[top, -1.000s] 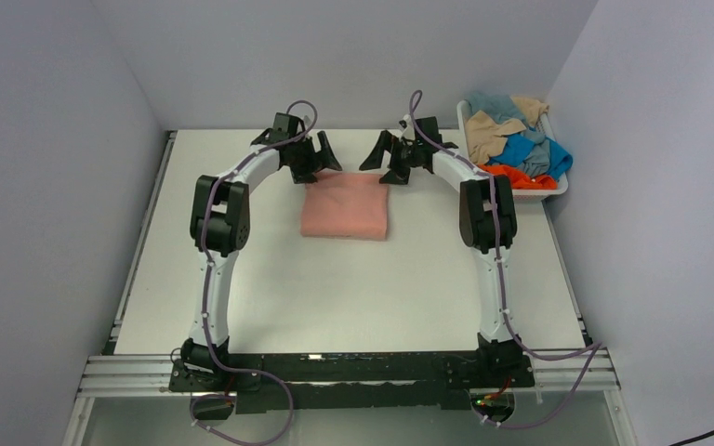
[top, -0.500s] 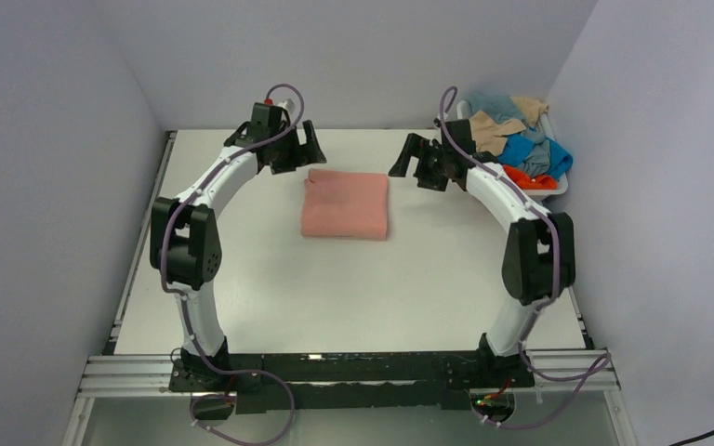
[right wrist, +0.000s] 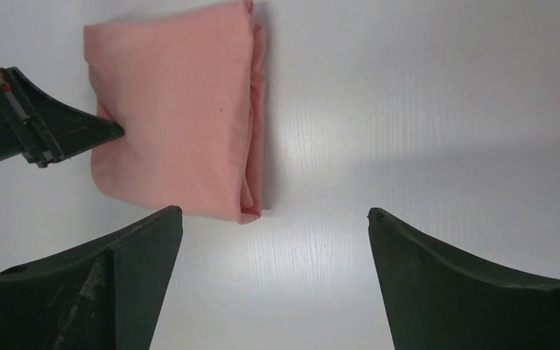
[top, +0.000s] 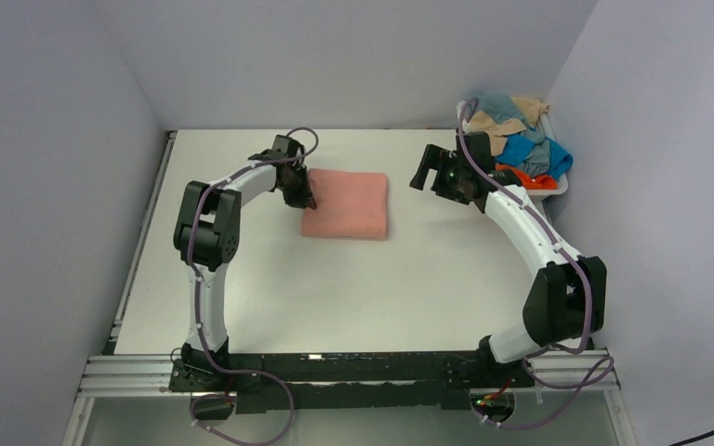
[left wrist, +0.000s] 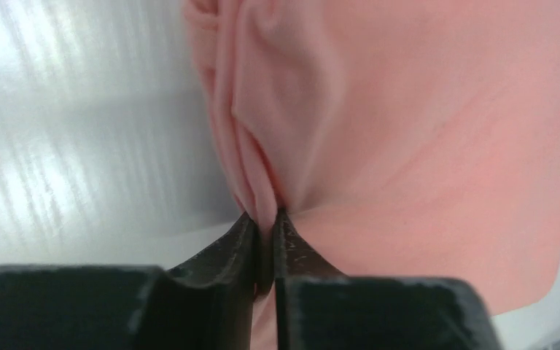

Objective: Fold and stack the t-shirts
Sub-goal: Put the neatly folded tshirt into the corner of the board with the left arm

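A salmon pink t-shirt lies folded into a rectangle on the far middle of the white table. My left gripper is down at the shirt's left edge, shut on a pinch of its cloth. In the left wrist view the pink t-shirt bunches into a ridge that runs into the closed left gripper. My right gripper hovers open to the right of the shirt, near the basket. Nothing sits between the right gripper fingers; the pink t-shirt lies beyond them.
A white basket at the back right corner holds a heap of tan, blue, grey-blue and orange t-shirts. Walls close in the table on the left, back and right. The arm bases stand on a rail at the near edge.
My left gripper came down onto the shirt's left edge and shut on the cloth. The right arm swung away to the right, towards the basket, still open.
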Robot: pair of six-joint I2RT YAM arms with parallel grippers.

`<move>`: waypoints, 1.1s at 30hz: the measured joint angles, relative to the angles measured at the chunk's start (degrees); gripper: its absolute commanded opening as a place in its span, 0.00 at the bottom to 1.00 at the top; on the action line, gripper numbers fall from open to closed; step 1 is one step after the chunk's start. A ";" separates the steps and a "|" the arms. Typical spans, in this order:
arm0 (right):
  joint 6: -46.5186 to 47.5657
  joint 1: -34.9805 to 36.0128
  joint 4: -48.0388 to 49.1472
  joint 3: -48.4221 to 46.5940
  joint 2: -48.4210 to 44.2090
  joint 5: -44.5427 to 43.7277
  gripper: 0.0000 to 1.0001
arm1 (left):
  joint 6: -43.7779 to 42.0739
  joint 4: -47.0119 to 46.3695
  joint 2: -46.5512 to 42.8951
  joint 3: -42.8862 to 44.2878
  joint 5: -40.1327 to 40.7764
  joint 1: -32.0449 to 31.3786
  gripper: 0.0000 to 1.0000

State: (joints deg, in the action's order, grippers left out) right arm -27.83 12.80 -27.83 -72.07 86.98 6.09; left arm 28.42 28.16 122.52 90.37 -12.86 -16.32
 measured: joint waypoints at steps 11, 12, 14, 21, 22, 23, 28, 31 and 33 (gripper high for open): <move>3.32 -3.43 -2.25 1.73 -2.51 -5.86 1.00 | -0.83 4.83 3.39 7.04 7.30 0.07 0.00; 3.61 -3.63 -2.32 1.73 -2.51 -6.67 1.00 | -1.31 5.03 3.19 7.04 8.50 0.94 0.00; 4.35 -3.91 -2.75 1.70 -2.51 -8.68 1.00 | -2.69 5.84 3.04 7.34 10.75 3.34 0.00; 5.64 -4.22 -5.95 -0.33 -2.19 -13.33 1.00 | -10.78 10.05 7.19 18.01 17.97 14.95 0.00; 5.64 -4.22 -6.14 -0.72 -2.12 -13.68 1.00 | -12.20 10.05 8.48 20.17 18.58 16.76 0.00; 5.60 -4.22 -6.36 -1.09 -2.05 -14.01 1.00 | -13.68 10.23 9.68 22.27 18.97 18.47 0.00; 5.16 -4.31 -7.76 -3.15 -0.98 -15.78 1.00 | -19.45 10.71 14.08 29.92 18.69 24.72 0.00; 4.33 -4.35 -9.29 -4.70 -0.02 -17.14 1.00 | -21.84 10.05 15.39 32.50 18.64 27.02 0.00; 3.54 -4.37 -10.05 -5.38 0.20 -18.12 1.00 | -22.40 11.15 18.08 37.86 17.53 28.44 0.00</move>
State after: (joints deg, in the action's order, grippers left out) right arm -24.29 8.43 -37.89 -77.45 87.18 -12.03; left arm 6.02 39.31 140.59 128.22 4.67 12.12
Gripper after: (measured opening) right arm 0.997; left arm 0.023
